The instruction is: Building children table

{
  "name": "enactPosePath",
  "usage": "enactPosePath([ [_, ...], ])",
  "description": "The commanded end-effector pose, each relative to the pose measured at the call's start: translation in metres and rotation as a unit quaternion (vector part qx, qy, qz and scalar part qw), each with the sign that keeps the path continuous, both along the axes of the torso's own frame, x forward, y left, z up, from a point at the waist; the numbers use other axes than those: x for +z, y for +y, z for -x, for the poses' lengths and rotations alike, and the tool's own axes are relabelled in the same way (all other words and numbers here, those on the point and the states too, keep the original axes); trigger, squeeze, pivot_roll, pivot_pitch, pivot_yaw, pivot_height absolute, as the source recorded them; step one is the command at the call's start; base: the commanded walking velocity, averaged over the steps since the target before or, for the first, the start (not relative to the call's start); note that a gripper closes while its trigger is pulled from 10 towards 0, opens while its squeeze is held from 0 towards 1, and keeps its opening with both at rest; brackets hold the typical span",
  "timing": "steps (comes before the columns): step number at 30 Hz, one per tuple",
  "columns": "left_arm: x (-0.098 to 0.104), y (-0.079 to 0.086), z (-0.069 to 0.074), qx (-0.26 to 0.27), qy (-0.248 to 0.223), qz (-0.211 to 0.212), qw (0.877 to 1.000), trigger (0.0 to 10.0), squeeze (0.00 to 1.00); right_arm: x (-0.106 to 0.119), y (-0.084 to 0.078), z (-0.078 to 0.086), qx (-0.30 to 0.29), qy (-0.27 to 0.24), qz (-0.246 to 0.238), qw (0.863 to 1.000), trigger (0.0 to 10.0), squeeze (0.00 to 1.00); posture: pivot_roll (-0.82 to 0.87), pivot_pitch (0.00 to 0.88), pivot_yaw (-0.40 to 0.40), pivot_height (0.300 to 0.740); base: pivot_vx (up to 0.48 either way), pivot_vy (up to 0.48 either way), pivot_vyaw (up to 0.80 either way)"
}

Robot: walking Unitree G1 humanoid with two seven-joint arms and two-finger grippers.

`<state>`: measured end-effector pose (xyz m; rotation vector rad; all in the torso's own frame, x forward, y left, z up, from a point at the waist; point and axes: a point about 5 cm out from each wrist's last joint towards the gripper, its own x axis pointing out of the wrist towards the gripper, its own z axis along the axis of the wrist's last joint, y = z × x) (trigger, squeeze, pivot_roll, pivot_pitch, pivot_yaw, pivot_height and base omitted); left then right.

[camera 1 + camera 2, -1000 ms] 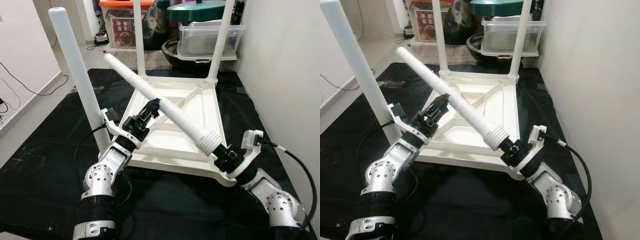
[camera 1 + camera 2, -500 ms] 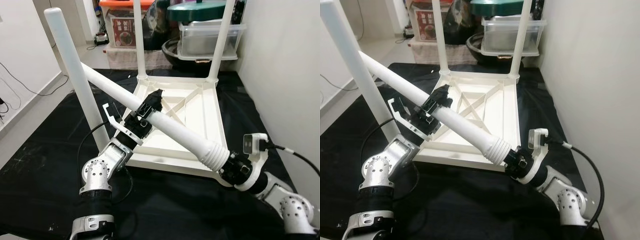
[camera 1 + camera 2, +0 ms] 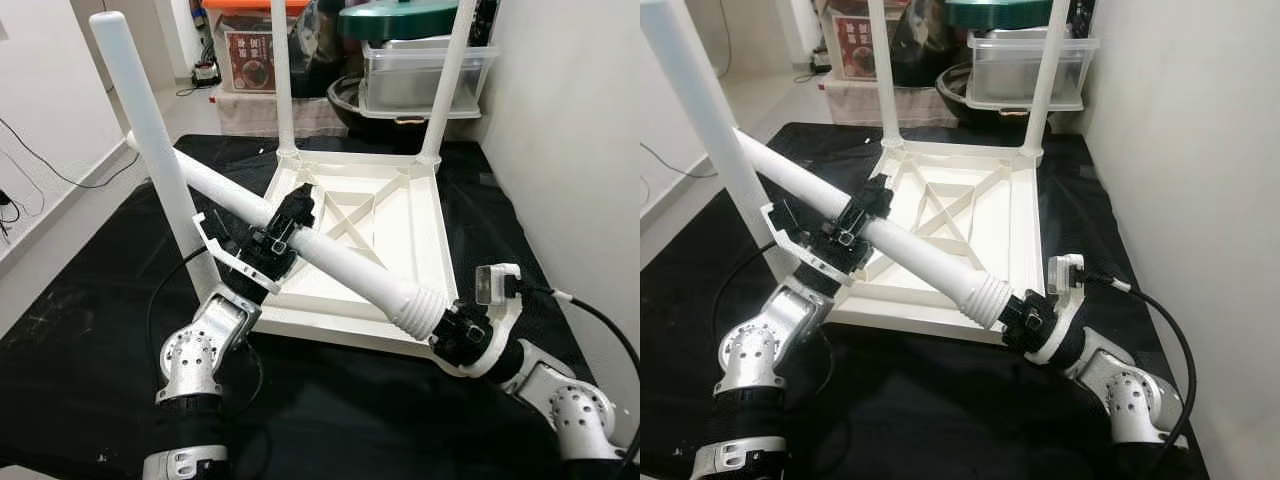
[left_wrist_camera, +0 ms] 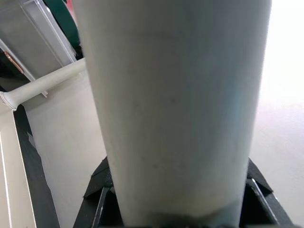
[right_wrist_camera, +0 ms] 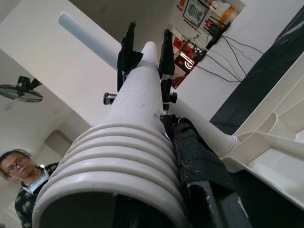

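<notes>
The table lies upside down on the black mat, three legs upright. The loose leg slants across its near-left corner. The left gripper clamps its mid-shaft; the right gripper grips its ribbed near-right end.

Black mat; clear storage bin, green lid; person.

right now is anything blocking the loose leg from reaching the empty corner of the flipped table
Nothing visible does. The loose leg, held by the left gripper and right gripper, has its threaded end by the tabletop's near right corner.
</notes>
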<state>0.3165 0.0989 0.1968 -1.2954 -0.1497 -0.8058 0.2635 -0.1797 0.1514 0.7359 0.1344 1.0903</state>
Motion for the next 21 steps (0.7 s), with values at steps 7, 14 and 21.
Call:
enactPosePath([
  [7, 0.020, 0.004, 0.014, -0.010, -0.057, -0.006, 0.998, 0.0, 0.00, -0.015, -0.013, -0.011, -0.042, 0.058, 0.090, 0.993, 10.0, 1.00, -0.12, 0.000, 0.013, 0.740, 0.000, 0.000, 0.00],
  [14, 0.030, 0.024, 0.022, 0.016, -0.087, -0.020, 0.996, 0.0, 0.00, -0.002, -0.060, -0.003, -0.046, 0.045, 0.145, 0.987, 10.0, 0.56, -0.12, 0.000, 0.010, 0.740, 0.000, 0.000, 0.00],
  [21, 0.036, 0.046, 0.028, 0.050, -0.098, -0.042, 0.993, 0.0, 0.00, 0.012, -0.100, 0.005, -0.068, 0.020, 0.226, 0.972, 10.0, 0.00, -0.13, 0.000, 0.018, 0.740, 0.000, 0.000, 0.00],
])
